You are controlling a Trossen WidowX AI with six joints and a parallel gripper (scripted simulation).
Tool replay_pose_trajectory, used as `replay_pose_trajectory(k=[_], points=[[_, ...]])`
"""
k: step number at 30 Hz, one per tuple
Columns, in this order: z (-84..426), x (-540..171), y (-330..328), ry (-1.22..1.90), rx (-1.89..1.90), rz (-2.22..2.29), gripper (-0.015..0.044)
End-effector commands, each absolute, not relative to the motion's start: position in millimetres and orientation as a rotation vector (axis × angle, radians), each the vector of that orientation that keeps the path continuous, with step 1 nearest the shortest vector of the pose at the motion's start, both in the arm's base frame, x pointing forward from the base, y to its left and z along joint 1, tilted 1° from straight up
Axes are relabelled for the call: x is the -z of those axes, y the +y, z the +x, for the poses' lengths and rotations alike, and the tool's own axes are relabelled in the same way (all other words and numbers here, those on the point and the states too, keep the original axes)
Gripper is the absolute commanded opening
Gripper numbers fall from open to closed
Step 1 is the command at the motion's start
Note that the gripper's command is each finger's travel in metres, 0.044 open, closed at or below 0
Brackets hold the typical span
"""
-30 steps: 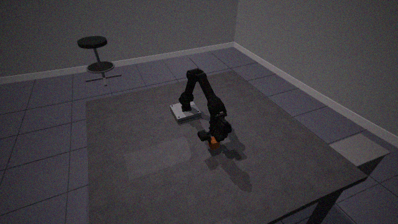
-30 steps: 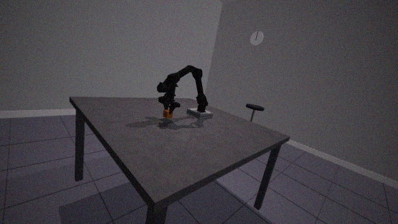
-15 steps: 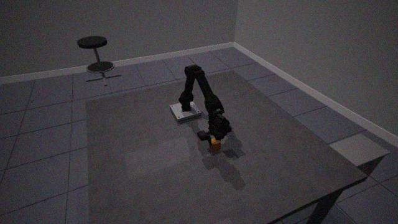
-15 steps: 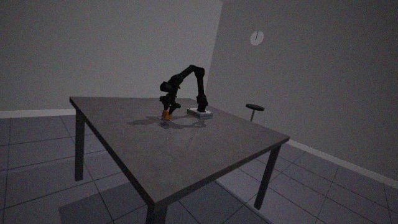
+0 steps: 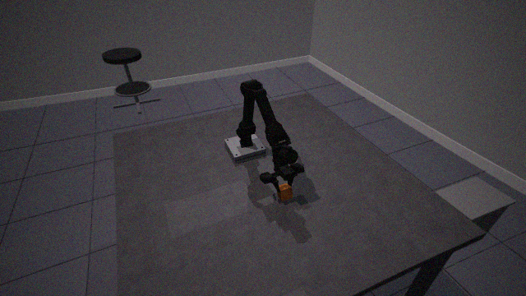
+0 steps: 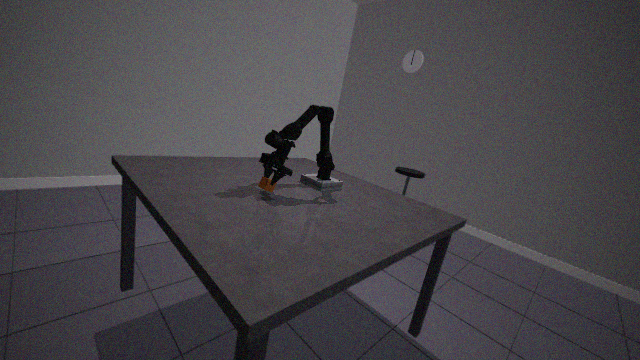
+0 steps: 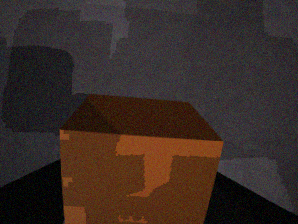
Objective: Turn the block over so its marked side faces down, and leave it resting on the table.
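The orange block [image 5: 285, 192] [image 6: 266, 185] [image 7: 140, 175] is between the fingers of my gripper [image 5: 284, 189] [image 6: 267, 182] [image 7: 136, 172], which is shut on it. The block is tilted and seems to hang a little above the table [image 5: 164, 164] [image 6: 300, 260]; its shadow lies below it in the exterior view. In the wrist view one dark face and one lighter face with bright patches show. I cannot tell which face is the marked one. The lower part of the block is cut off in the wrist view.
The arm's pale base plate [image 5: 239, 151] [image 6: 312, 181] stands on the table behind the gripper. A stool [image 5: 122, 55] [image 6: 410, 172] stands on the floor beyond the table. A pale low surface [image 5: 474, 197] shows past the table's right edge in the top view.
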State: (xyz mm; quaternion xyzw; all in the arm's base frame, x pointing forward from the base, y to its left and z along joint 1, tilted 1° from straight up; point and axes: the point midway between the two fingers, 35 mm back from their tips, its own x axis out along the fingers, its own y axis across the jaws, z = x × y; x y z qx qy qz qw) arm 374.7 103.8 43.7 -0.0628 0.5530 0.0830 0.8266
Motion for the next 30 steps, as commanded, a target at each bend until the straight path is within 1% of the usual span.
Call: replay_pose_trajectory(k=[1, 7, 14, 30], points=[[374.6, -48.8, 103.2, 1.114, -0.176, -0.129, 0.0], [371.1, -49.8, 102.2, 1.031, -0.179, -0.119, 0.0], [371.7, -48.3, 102.4, 1.011, -0.18, -0.117, 0.0], [383.3, -20.5, 105.8, 0.762, -0.192, -0.094, 0.0]])
